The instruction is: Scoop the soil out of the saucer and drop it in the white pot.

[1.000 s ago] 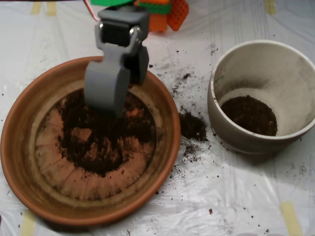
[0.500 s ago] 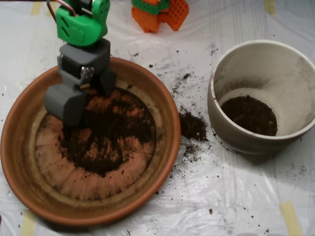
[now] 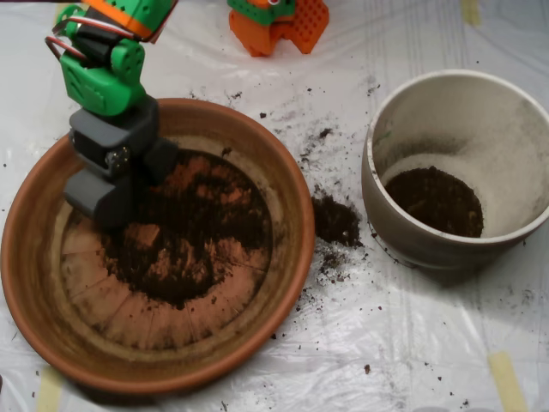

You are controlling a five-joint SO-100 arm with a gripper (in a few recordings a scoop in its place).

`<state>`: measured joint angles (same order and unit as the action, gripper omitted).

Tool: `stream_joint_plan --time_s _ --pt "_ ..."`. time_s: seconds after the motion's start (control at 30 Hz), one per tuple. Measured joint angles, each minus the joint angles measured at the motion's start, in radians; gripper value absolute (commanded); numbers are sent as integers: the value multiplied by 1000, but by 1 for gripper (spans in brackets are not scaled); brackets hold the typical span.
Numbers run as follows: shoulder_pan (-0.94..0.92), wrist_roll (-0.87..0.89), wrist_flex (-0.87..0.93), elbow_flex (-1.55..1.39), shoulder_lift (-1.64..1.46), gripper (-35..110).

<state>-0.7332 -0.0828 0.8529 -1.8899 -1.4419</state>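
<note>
The terracotta saucer point(image 3: 283, 184) lies on the left and holds a broad patch of dark soil point(image 3: 193, 236) across its base. My grey scoop point(image 3: 130, 196) is down at the saucer's upper left, at the edge of the soil patch. Its two halves stand apart, so it is open; the left half rests on the dish floor. The white pot point(image 3: 403, 232) stands to the right with a layer of soil point(image 3: 436, 199) at its bottom.
A clump of spilled soil point(image 3: 334, 221) lies on the plastic sheet between saucer and pot, with crumbs scattered around. An orange and green arm base point(image 3: 276, 21) stands at the top edge. Tape strips point(image 3: 508, 378) mark the sheet.
The scoop has swung left from above the saucer's upper middle and come down lower, to the upper-left edge of the soil patch. Soil and pot are unchanged.
</note>
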Motion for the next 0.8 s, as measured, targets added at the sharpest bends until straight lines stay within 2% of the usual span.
stream_joint_plan --time_s 0.27,0.37,0.67,0.8 --pt "-11 -40 -8 21 15 8" --pt "-15 -54 -8 64 51 0" --pt "-32 -84 46 196 135 -1" --pt "-41 -84 3 187 104 -1"
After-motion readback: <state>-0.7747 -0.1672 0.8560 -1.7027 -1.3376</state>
